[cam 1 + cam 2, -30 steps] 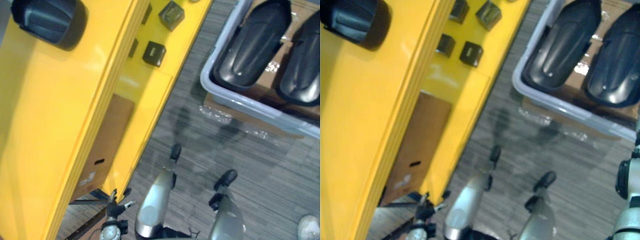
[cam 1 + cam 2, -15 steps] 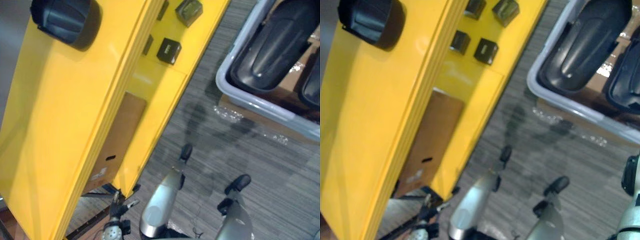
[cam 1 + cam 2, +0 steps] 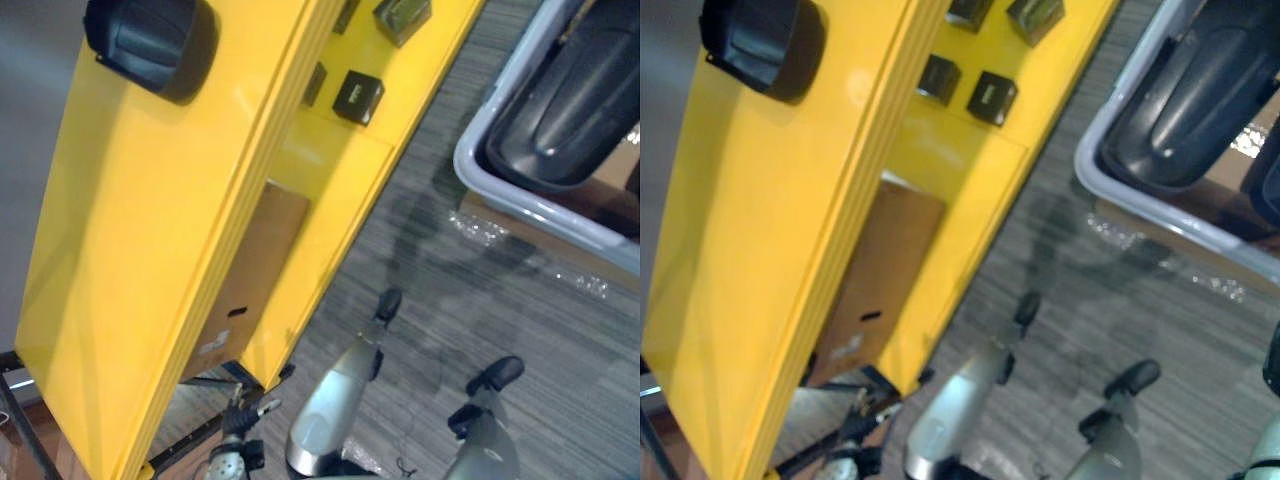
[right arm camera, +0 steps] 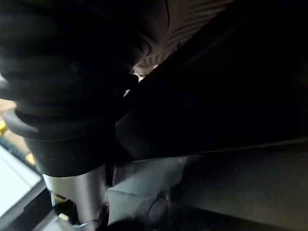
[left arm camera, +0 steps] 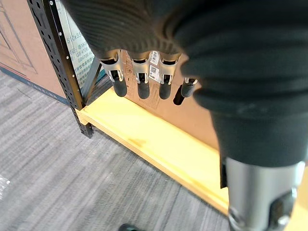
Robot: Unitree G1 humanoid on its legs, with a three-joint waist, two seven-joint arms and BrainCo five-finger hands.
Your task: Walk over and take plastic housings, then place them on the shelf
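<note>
One black plastic housing [image 3: 152, 42] lies on the top board of the yellow shelf [image 3: 150, 230], at the far left. More black housings [image 3: 575, 110] lie in a grey bin [image 3: 520, 195] on the floor to the right. My left hand [image 5: 139, 82] hangs low beside the shelf's bottom board [image 5: 159, 149], fingers straight and holding nothing. The dark cover of my right hand [image 4: 62, 72] shows against a dark surface.
Several small dark boxes [image 3: 357, 97] sit on a lower yellow board. A cardboard box [image 3: 250, 285] stands under the shelf by a black perforated post [image 5: 62, 57]. Grey carpet [image 3: 480, 290] runs between shelf and bin.
The whole picture has shifted: shelf and bin now sit further right, so the camera has moved. Nothing was picked up or let go.
</note>
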